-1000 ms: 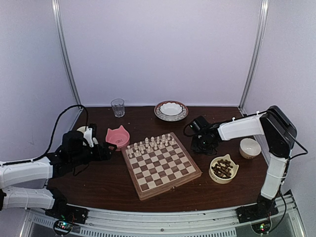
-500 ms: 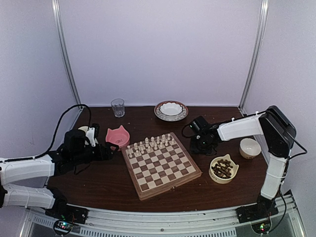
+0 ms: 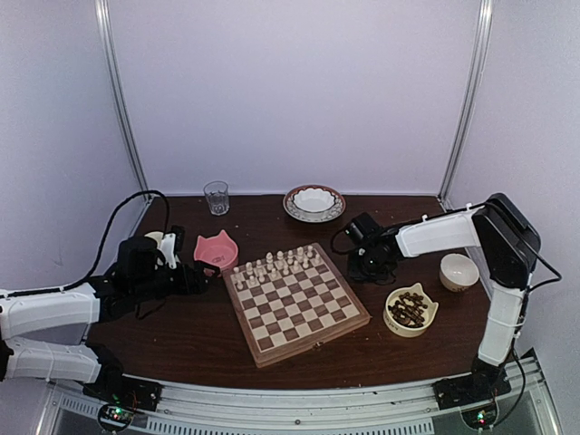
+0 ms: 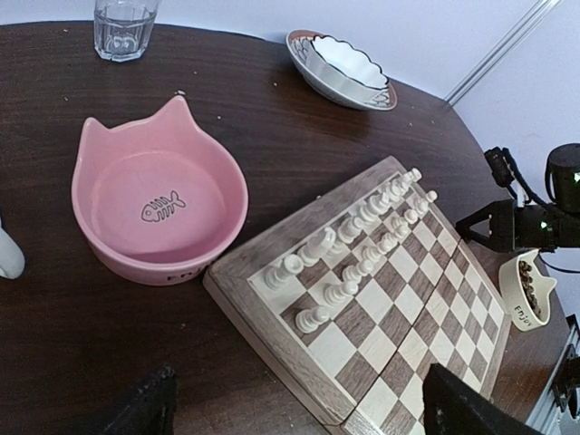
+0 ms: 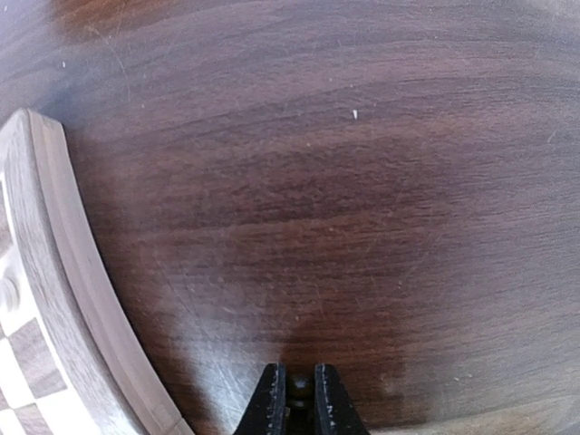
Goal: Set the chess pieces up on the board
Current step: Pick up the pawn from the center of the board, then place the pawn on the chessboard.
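The dark chess pieces [image 3: 408,308] lie heaped in a cream cat-eared bowl [image 3: 410,333] on the bench [image 3: 199,335], just off the right corner of the board [image 3: 304,317]; none of them stands on the checks. Pale chessmen [image 4: 362,231] fill the board's two far rows. The right claw [image 5: 294,399] hangs low over bare bench wood just beyond the board's far right corner, its jaws pinched almost together, with a small dark shape in the slit that cannot be made out. The left claw [image 4: 299,390] is spread wide and holds nothing, hovering at the board's left corner, beside a pink cat-eared bowl [image 4: 136,263]. A glass [image 4: 122,27] and a scalloped dish [image 4: 349,72] sit at the back of the bench
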